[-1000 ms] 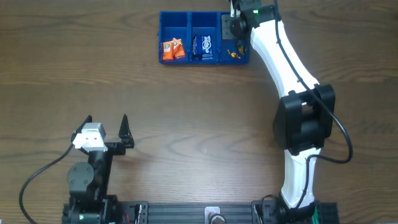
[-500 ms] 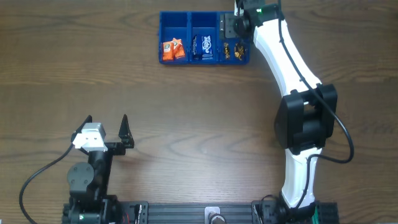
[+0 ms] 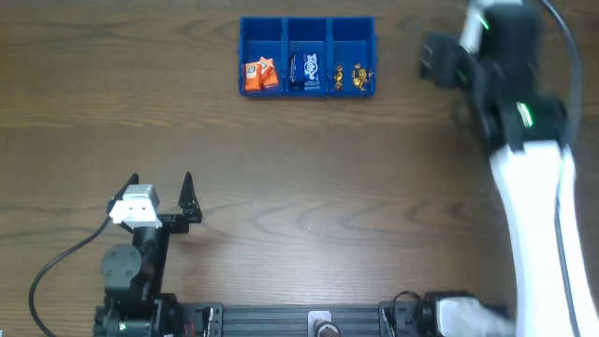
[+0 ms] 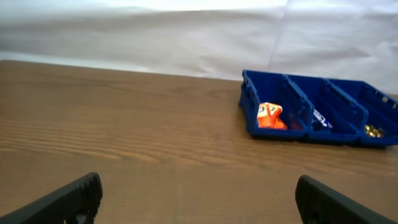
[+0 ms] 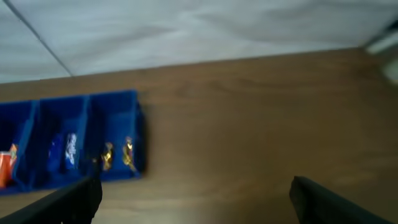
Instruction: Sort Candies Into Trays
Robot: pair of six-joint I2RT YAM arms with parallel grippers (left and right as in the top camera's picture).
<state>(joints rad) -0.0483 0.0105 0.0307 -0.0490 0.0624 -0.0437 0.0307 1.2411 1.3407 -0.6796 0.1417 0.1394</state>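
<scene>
Clock directions are read on the top view, with 12 o'clock at the far edge of the table [image 3: 299, 159].

**Near edge.** A black rail [image 3: 281, 318] runs along 6 o'clock. The left arm [image 3: 145, 248] stands at 7 o'clock, folded close to its base. The left jaws are spread wide and hold nothing. Its two dark fingers [image 3: 188, 190] point toward 12 o'clock, with bare wood between them. In the left wrist view the same fingers [image 4: 68, 199] sit at the lower corners, well apart.

**Right side.** The right arm [image 3: 538, 206] rises from 5 o'clock and reaches up to about 2 o'clock. The right jaws are likewise spread and empty, and lie at the 3 o'clock side of the tray, apart from it. In the right wrist view its fingers [image 5: 336, 199] frame bare table.

**Far edge.** The blue tray [image 3: 307, 20] lies at 12 o'clock and has three compartments side by side.
- The 9 o'clock compartment holds the orange-wrapped candies [image 3: 260, 75].
- The middle compartment holds two blue-wrapped candies [image 3: 309, 70].
- The 3 o'clock compartment holds the gold-wrapped candies [image 3: 353, 77].

The left wrist view shows the tray [image 4: 249, 112] with the orange-wrapped candies [image 4: 269, 116] nearest the camera. The right wrist view shows the tray [image 5: 142, 134] with the gold-wrapped candies [image 5: 117, 155] nearest the camera. All candies in view lie inside the tray.

**Beyond the table.** A white backdrop [image 4: 155, 37] closes the scene.
</scene>
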